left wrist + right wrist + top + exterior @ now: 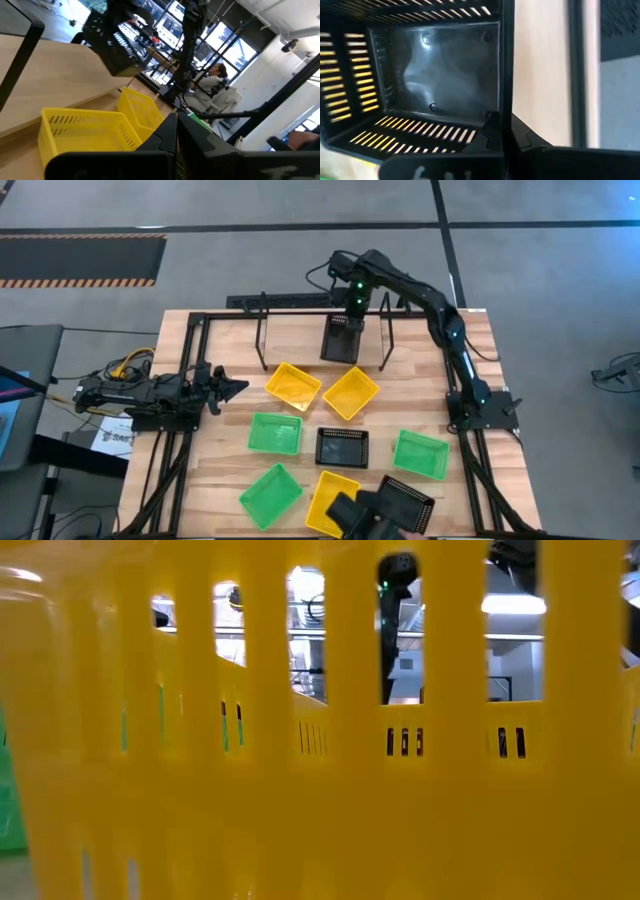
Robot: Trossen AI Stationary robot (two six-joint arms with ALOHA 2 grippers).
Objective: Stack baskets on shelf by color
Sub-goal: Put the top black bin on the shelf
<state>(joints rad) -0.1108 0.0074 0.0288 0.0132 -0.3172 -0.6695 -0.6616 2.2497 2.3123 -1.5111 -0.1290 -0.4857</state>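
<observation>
Where baskets [293, 385] lie, wooden table [490, 381], grey floor [200, 205]

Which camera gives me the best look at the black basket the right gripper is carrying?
The right wrist view: the black basket fills it, with the right gripper shut on its wall. The high view shows it small at the shelf. The left wrist view shows it raised, far off; the low view doesn't show it.
</observation>
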